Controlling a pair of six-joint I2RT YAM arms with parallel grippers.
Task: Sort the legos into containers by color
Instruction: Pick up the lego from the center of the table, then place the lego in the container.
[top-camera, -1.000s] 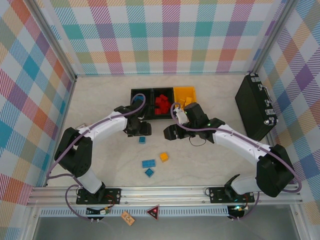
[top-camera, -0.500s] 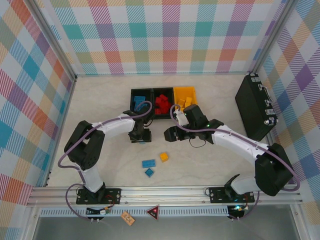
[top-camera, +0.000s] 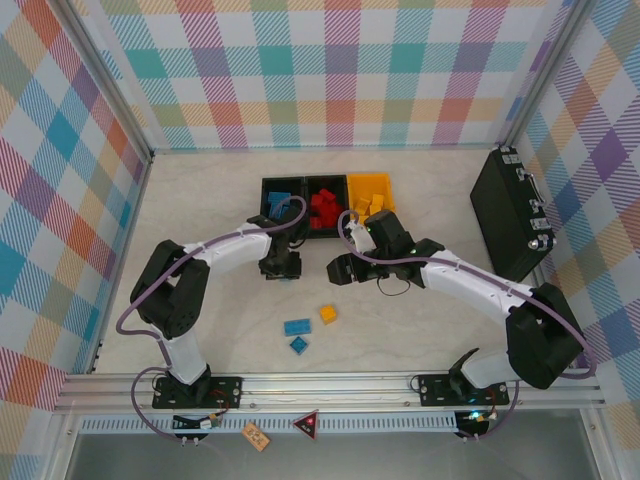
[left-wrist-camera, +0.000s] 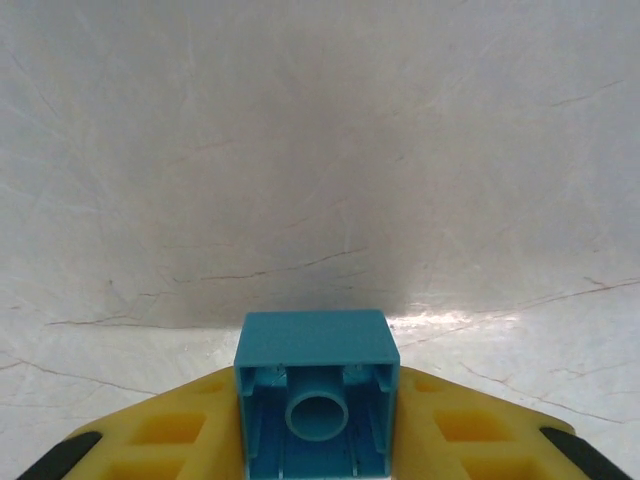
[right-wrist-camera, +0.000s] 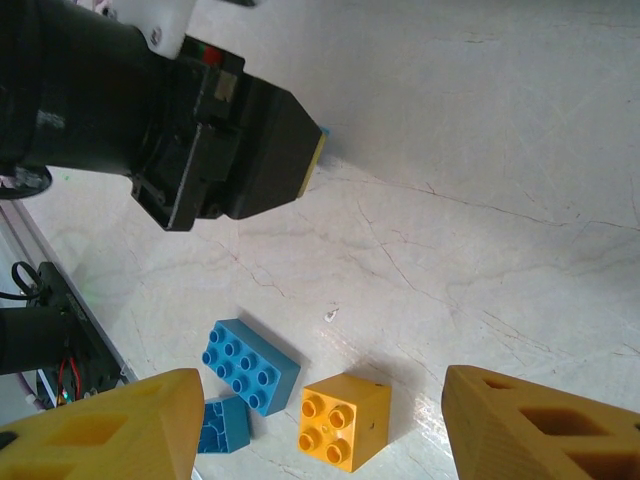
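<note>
So the left fingers (left-wrist-camera: 170, 440) are clamped on a blue lego (left-wrist-camera: 316, 385), right fingers (right-wrist-camera: 110, 425) wide open above the table (right-wrist-camera: 480, 150).

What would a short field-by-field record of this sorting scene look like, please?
left gripper: shut on small blue brick, at the tabletop
right gripper: open, holding nothing
loose on table: long blue brick, orange four-stud brick, second small blue brick
left black bin: blue bricks
middle black bin: red bricks
yellow-orange bin: orange bricks
far right: black latched case
</note>
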